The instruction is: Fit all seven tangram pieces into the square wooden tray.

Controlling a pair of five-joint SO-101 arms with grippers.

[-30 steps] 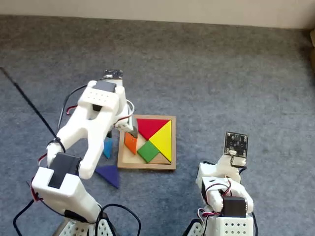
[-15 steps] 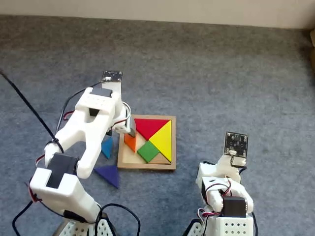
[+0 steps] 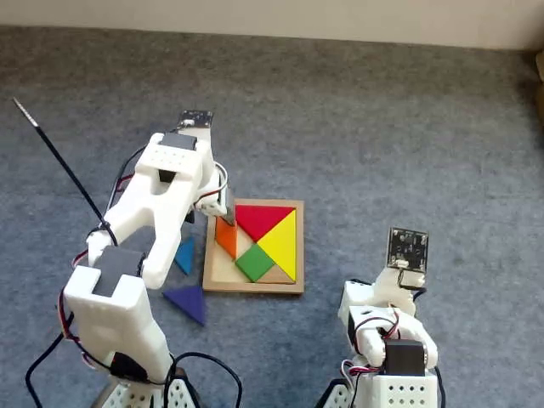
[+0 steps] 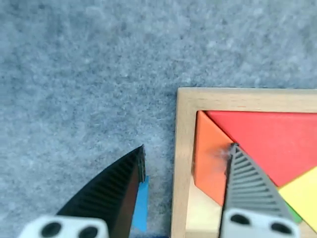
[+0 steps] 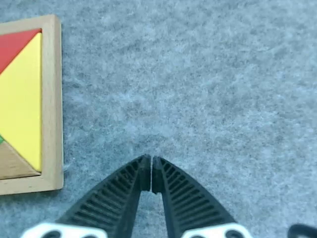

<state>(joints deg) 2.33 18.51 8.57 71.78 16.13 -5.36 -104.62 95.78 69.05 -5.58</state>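
**Station Status: Tray, Pieces and Pincers**

**High view.** The tabletop (image 3: 408,127) is covered in grey, felt-like fabric. A pale wall strip (image 3: 340,15) runs along its far edge. The square wooden tray (image 3: 253,288) lies flat near the centre. It holds a red triangle (image 3: 259,218), a yellow triangle (image 3: 284,244), a green square (image 3: 254,262), an orange piece (image 3: 226,239) and a tan triangle (image 3: 277,274). Bare tray floor shows at the near-left corner. Two pieces lie on the fabric outside the tray. The blue piece (image 3: 185,254) is just beside the left rim, and the purple triangle (image 3: 189,303) is nearer the arm bases. The left arm (image 3: 161,204) extends to the tray's far-left corner, with the left pincer (image 3: 214,212) above that corner. The right arm (image 3: 387,327) sits folded, near-right of the tray and apart from it.

**Left wrist view.** The left pincer (image 4: 187,148) is spread wide and holds nothing. It straddles the tray (image 4: 184,129) rim. The dark finger (image 4: 119,188) is over the fabric outside the tray, beside a sliver of the blue piece (image 4: 140,208). The grey finger (image 4: 247,183) has its tip over the orange piece (image 4: 210,148); contact cannot be confirmed. The orange piece sits in the tray corner against the red triangle (image 4: 267,134).

**Right wrist view.** The right pincer (image 5: 151,161) has its fingers closed together with nothing between them, above bare grey fabric. The tray (image 5: 52,99) rim is well to one side. The yellow triangle (image 5: 22,99), red triangle (image 5: 15,44) and tan triangle (image 5: 15,166) are seated inside it.
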